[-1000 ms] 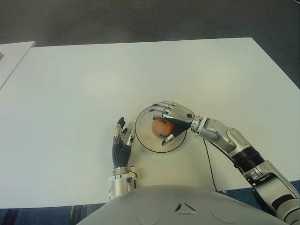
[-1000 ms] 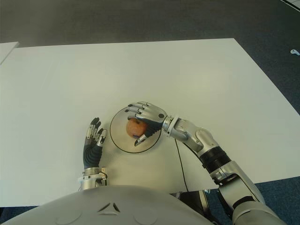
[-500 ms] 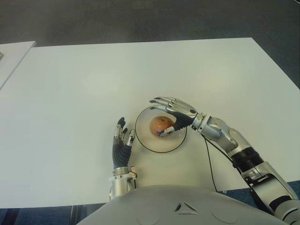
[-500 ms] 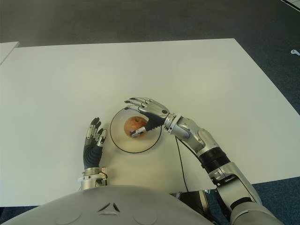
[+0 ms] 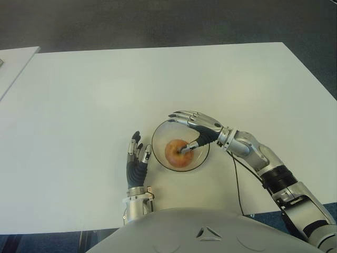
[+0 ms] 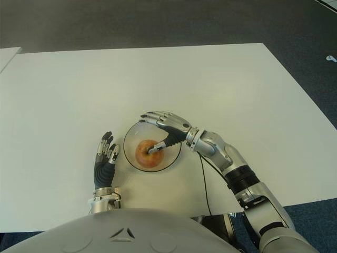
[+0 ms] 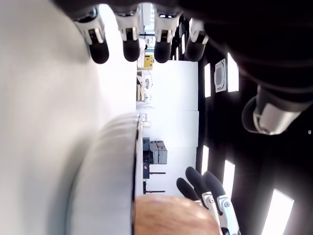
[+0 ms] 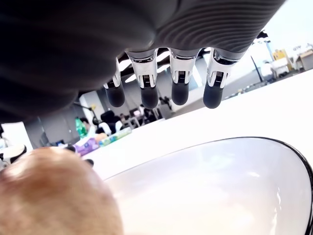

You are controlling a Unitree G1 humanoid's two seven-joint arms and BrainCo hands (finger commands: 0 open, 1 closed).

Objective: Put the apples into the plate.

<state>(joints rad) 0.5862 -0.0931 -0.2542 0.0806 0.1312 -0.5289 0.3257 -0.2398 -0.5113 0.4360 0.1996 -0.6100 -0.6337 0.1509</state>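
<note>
Since a second ago: right robot hand (image 5: 192, 130) has gone from clamped over the apple (image 5: 177, 153) to opened out, four fingers (image 8: 178, 83) extended and spread above the far rim of the plate (image 5: 163, 130). Apple released; it has shifted a little from about the centre of the plate, under the palm, towards the robot. Thumb tip shows at or just over the apple's top; cannot tell if they touch. Left robot hand (image 5: 137, 162) unchanged.

Plate: shallow, white, dark rim, on the white desk (image 5: 79, 105) near the robot's edge. Holds the one apple, nothing else.

Apple: reddish-orange, roundish, no clear long axis. Stem end hidden by the thumb, so which way it points cannot be told.

Right robot hand holds nothing; wrist view shows straightened fingers over the plate's pale interior, apple close below the palm.

Left robot hand shows just left of the plate, fingers straight, relaxed, pointing away from the robot, empty.
</note>
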